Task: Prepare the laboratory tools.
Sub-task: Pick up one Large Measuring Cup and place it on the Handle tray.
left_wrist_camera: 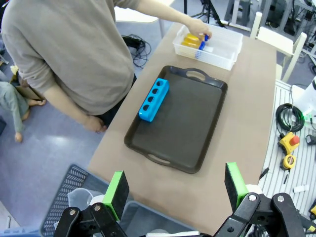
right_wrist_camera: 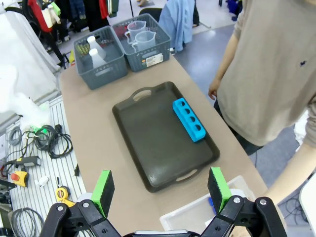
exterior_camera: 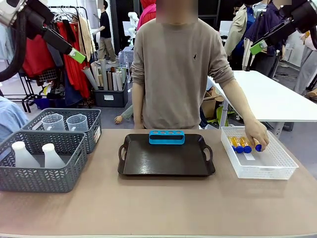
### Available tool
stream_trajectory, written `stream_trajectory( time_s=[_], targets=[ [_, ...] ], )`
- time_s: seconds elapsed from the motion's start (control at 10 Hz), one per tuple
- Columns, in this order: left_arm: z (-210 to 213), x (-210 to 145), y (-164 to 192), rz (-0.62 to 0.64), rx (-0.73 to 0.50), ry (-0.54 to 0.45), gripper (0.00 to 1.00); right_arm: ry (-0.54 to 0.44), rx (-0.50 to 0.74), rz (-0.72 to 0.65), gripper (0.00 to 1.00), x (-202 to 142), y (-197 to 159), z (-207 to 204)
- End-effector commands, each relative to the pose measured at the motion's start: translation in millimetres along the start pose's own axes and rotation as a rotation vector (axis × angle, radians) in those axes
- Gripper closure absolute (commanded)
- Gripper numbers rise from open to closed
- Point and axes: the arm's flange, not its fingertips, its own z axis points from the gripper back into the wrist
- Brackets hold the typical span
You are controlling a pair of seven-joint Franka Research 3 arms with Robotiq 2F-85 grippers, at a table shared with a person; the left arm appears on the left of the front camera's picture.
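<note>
**Ana:** Where are the tubes?

**Ben:** From the front, the tubes of yellow liquid [exterior_camera: 241,144] lie in the white mesh basket [exterior_camera: 277,171], just right of the dark brown tray [exterior_camera: 166,163]. The person's hand [exterior_camera: 257,135] grips one of them, but I can still count three.

**Ana:** Do the wrist views show that too?

**Ben:** The left wrist view does, looking down from high up. In the right wrist view, a corner of that basket peeks in at the bottom.

**Ana:** And the flasks?

**Ben:** Two white conical flasks [exterior_camera: 22,154] stand in the near grey basket [exterior_camera: 39,181], left of the tray. Two clear beakers [exterior_camera: 77,122] stand in the far grey basket [exterior_camera: 94,134] behind it. The right wrist view shows both baskets whole. The left wrist view catches a basket edge and one beaker rim.

**Ana:** What is on the tray?

**Ben:** A blue tube rack [exterior_camera: 167,137], along the side nearest the person.

**Ana:** And the jaws?

**Ben:** The left jaws and the right jaws hang high over the tabletop [exterior_camera: 158,203]. Both are spread wide, with nothing between their green pads [left_wrist_camera: 117,195].
</note>
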Motion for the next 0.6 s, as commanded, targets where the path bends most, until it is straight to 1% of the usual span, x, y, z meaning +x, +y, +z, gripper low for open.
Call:
stream_trajectory(
  time_s=[0.0, 0.4, 0.5],
  targets=[
    [1.5, -0.8, -0.8, -0.002, 0.007, -0.008, 0.00, -0.002, -0.001, 0.006, 0.00, 2.9, 0.7, 1.8],
    [0.0, 0.0, 0.0, 0.000, 0.000, 0.000, 0.00, -0.002, -0.001, 0.006, 0.00, 2.9, 0.7, 1.8],
    [2.4, 3.1, 5.1, 0.060, 0.085, 0.150, 0.00, -0.002, -0.001, 0.006, 0.00, 2.9, 0.7, 1.8]
  ],
)
